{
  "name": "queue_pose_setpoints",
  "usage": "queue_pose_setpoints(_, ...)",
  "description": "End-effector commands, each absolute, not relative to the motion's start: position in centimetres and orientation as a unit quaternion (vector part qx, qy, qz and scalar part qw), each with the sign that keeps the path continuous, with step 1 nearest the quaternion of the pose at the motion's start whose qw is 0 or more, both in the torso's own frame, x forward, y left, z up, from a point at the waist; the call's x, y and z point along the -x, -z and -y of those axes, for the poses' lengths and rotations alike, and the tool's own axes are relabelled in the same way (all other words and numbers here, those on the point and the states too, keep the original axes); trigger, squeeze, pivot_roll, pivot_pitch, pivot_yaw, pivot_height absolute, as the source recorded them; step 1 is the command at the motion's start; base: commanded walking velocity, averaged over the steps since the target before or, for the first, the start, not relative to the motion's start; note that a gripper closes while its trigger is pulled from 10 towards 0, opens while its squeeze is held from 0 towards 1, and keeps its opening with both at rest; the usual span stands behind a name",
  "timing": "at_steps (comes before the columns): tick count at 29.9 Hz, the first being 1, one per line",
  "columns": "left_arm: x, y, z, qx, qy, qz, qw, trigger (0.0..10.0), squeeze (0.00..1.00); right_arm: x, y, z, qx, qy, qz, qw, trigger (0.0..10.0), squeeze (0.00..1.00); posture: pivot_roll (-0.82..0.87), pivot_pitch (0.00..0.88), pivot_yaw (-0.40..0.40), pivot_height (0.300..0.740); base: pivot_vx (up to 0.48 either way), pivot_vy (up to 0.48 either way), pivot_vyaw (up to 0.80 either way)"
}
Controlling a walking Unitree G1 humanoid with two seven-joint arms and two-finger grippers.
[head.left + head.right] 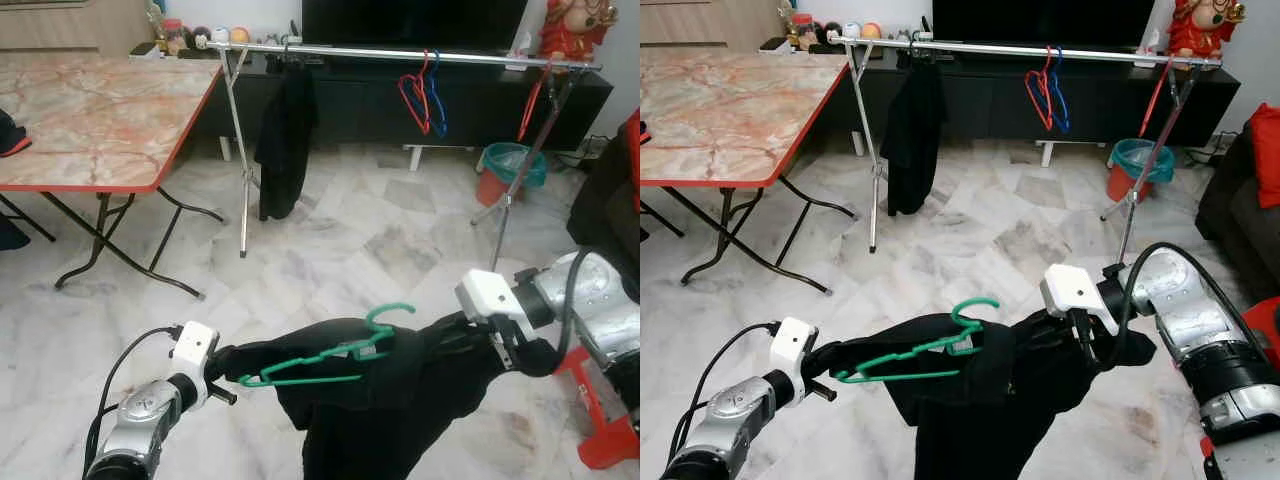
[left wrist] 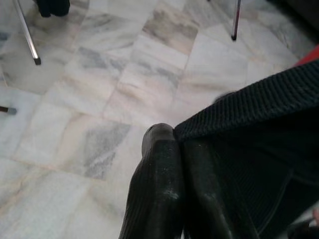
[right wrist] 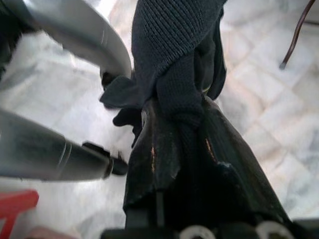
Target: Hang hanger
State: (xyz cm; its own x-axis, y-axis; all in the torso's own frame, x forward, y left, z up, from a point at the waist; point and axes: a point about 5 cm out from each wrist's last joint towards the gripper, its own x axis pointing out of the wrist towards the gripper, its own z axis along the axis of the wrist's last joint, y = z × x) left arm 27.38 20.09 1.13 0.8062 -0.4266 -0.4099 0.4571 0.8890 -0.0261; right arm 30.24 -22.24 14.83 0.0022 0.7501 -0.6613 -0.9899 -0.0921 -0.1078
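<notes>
Both silver arms raised forward and angled inward, left gripper (image 2: 172,164) and right gripper (image 3: 174,124) each with black fingers pinched tight on dark knit cloth (image 1: 400,400) stretched between them.

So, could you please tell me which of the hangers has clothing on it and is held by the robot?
The green hanger, lying across the black garment stretched between both grippers. The red hanger and blue hanger hang bare on the rail.

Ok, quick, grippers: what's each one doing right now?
Left gripper: shut on the black garment, beside the green hanger.
Right gripper: shut on the garment's other end.
</notes>
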Motion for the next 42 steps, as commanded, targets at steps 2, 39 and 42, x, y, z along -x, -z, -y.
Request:
queue_pose_setpoints(2, -27.4, -1.2, -21.0, -0.051, 0.219, -0.213, 0.951, 10.0, 0.0, -31.2, -15.6, 22.5, 0.333, -0.646, -0.189, 0.66, 10.0, 0.0, -0.06, 0.0, -0.017, 0.74, 0.0, 0.0, 0.0)
queue_pose_setpoints(39, -27.3, -1.8, -19.9, -0.016, 0.302, -0.237, 0.923, 10.0, 0.0, -33.4, -11.5, 20.3, 0.437, -0.517, -0.197, 0.709, 10.0, 0.0, -0.05, 0.0, -0.018, 0.74, 0.0, 0.0, 0.0)
queue_pose_setpoints(42, -27.4, -2.2, -19.5, 0.001, 0.316, -0.233, 0.92, 10.0, 0.0, -32.8, -10.7, 20.1, 0.429, -0.533, -0.207, 0.699, 10.0, 0.0, -0.04, 0.002, -0.019, 0.74, 0.0, 0.0, 0.0)
